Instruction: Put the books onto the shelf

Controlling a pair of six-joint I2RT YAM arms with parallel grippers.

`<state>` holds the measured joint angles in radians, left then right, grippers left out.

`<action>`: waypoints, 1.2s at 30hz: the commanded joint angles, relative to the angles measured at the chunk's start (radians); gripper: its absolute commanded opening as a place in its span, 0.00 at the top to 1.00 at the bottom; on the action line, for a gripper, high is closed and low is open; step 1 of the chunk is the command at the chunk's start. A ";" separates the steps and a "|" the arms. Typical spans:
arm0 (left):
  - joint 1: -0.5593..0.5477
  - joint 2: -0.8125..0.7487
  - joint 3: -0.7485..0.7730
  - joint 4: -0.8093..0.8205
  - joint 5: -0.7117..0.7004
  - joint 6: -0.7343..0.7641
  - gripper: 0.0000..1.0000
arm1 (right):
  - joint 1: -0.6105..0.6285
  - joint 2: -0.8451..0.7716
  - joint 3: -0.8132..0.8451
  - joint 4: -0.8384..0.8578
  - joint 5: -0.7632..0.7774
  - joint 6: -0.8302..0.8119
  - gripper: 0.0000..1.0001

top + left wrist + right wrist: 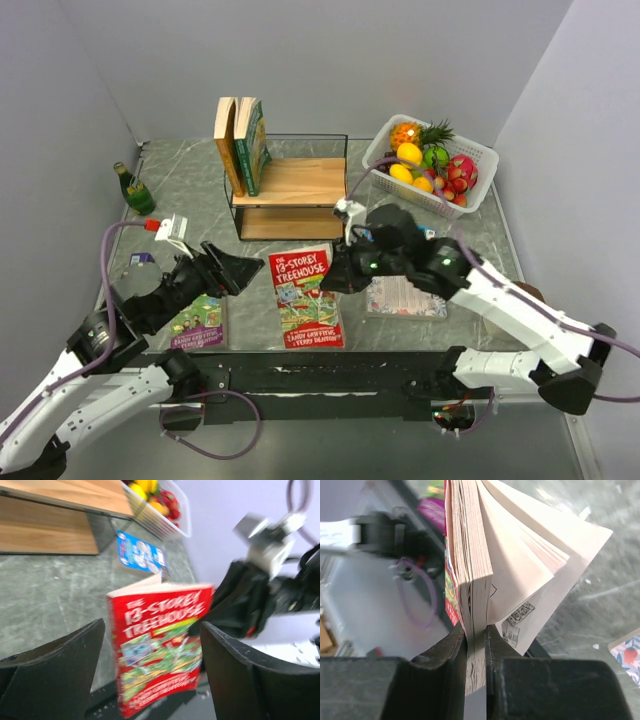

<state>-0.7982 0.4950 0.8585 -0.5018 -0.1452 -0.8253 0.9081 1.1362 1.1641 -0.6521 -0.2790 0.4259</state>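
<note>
Right wrist view: the right gripper [475, 636] is pinched shut on the red "13-Storey Treehouse" book [470, 575]. It catches the cover and part of the page block, while the remaining pages fan loose to one side. The left gripper [240, 268] stands wide apart just beside the book's other edge, holding nothing.

The step in hand looks like bringing this book to the left gripper. The next move calls for a firmer hold on the whole block, perhaps steadied by the free gripper. After that comes a carry to the shelf [292, 190], which is beyond both grippers. Two books [241, 140] already stand upright at the left end of its top board.

A purple-green book [200, 322] lies under the left arm, and a pale pink patterned book [405, 298] lies under the right arm.

The tabletop [180, 175] is grey and marbled, enclosed by plain pale walls. A white fruit basket [478, 160] sits beyond the right gripper. A green bottle [133, 190] sits beyond the left.
</note>
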 commanded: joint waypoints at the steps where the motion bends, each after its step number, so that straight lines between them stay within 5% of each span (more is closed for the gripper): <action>1: -0.003 -0.009 0.079 -0.029 0.154 0.083 0.16 | -0.018 -0.067 0.176 -0.115 -0.188 -0.114 1.00; 18: -0.001 -0.027 0.088 0.173 0.510 0.114 0.15 | -0.025 -0.055 0.344 -0.193 -0.434 -0.182 1.00; 31: -0.003 0.025 0.051 0.175 0.529 0.144 0.15 | -0.025 -0.039 0.453 -0.247 -0.459 -0.207 1.00; 36: -0.001 0.025 0.022 0.272 0.610 0.129 0.30 | -0.025 -0.029 0.444 -0.247 -0.483 -0.219 1.00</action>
<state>-0.7982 0.5205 0.9035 -0.3286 0.3779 -0.6994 0.8875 1.1049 1.5703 -0.9295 -0.7013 0.2222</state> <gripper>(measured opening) 0.769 0.202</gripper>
